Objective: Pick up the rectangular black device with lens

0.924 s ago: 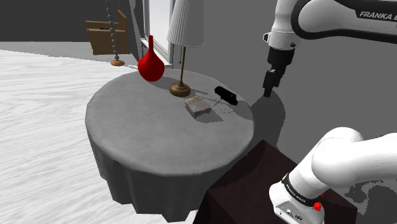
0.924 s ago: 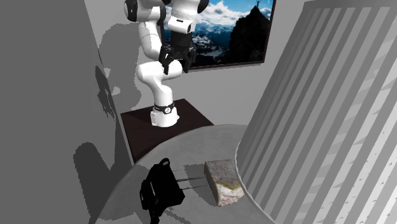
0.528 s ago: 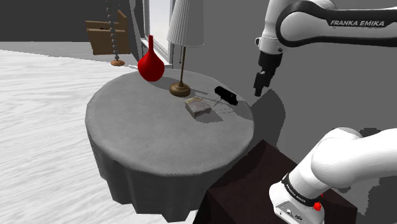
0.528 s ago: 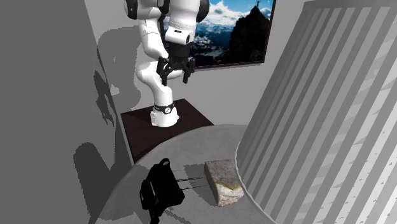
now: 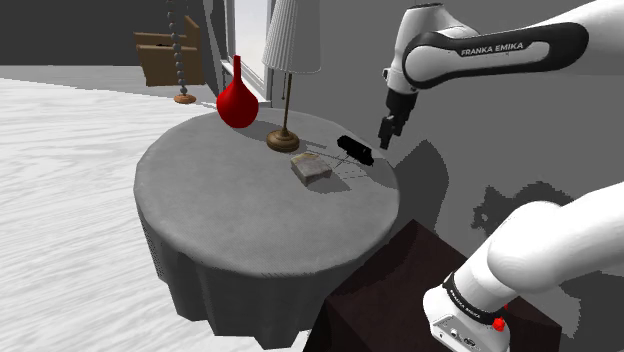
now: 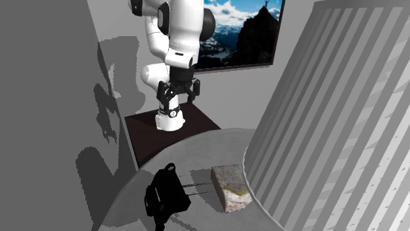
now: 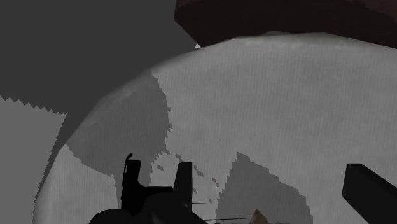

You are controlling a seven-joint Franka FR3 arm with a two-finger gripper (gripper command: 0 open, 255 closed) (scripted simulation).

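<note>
Claw [image 5: 386, 138] hangs in the air, upper right of centre in the shoulder view, pointing down, released. In the second exterior view its fingers stand well apart with nothing between them, and the claw [image 6: 179, 97] touches nothing. One finger [image 7: 372, 191] shows at the wrist view's lower right.

Black device with lens [image 5: 355, 150] sits on the round grey-clothed counter [image 5: 250, 220] near its far right edge, just down and left of the claw in the shoulder view, apart from it. In the second exterior view the device [image 6: 167, 193] is at lower left, far below the claw. In the wrist view it [image 7: 156, 197] lies at the bottom edge, left of centre.

Stone-like block [image 5: 311, 168] lies just beside the device. Lamp [image 5: 288, 70] and red vase [image 5: 237, 102] stand further left on the counter.
</note>
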